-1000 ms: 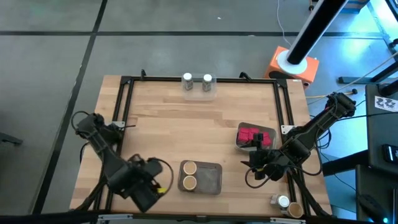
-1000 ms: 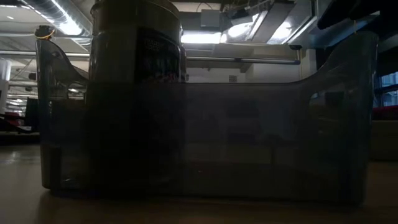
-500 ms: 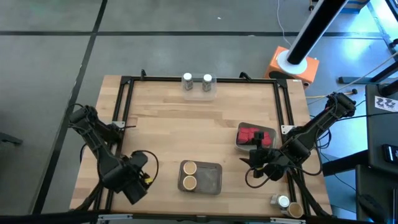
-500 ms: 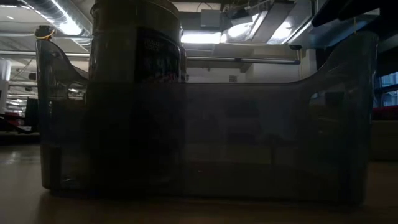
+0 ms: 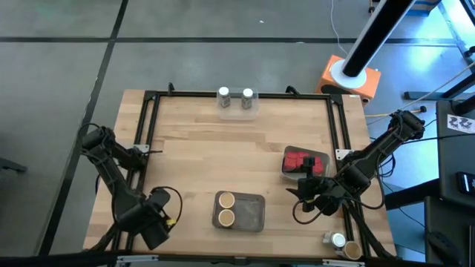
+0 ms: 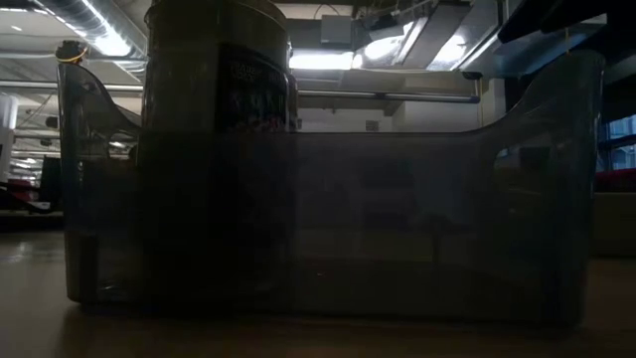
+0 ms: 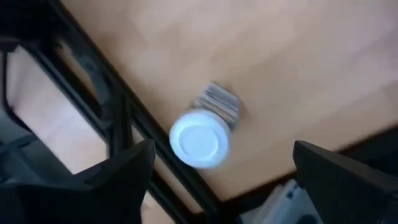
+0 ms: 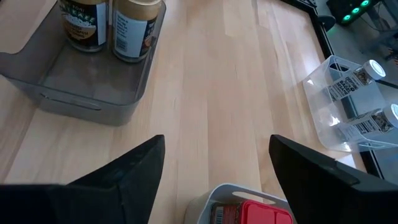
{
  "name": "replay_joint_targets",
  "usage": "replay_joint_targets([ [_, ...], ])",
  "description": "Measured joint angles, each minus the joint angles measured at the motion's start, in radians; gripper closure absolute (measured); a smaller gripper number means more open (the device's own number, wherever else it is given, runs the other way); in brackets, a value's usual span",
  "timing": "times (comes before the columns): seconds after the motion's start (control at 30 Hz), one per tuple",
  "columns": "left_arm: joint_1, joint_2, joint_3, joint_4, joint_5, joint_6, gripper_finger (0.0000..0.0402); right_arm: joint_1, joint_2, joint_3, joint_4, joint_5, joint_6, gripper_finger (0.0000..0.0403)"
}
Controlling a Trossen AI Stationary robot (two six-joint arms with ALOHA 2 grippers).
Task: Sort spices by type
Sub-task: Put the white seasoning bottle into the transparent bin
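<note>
My left gripper hovers open at the table's near left corner. In the left wrist view a white-capped jar stands on the wood below it, next to the black rail, untouched. My right gripper is open and empty beside the grey tray that holds the red packs. Two tan-topped jars stand in another grey tray at the near middle. Two white-capped jars stand in the clear tray at the far edge.
A black rail frame runs around the table top. A white-capped jar and a tan-topped jar stand inside the rail at the near right corner. The low view looks through a grey tray at a jar.
My left gripper has drawn away from the grey tray with the tan-topped jars toward the table's near left corner, staying open.
</note>
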Motion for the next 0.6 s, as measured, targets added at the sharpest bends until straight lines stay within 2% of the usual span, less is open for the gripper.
replay_joint_targets([
  [0.33,-0.074,0.0,0.0,-0.013,-0.038,-0.077,0.0038,0.0,0.0,0.0,0.001,-0.001,0.0,0.0114],
  [0.6,-0.079,0.0,0.0,0.014,-0.061,-0.082,0.0039,0.0,0.0,0.0,0.001,-0.001,0.0,0.0114],
])
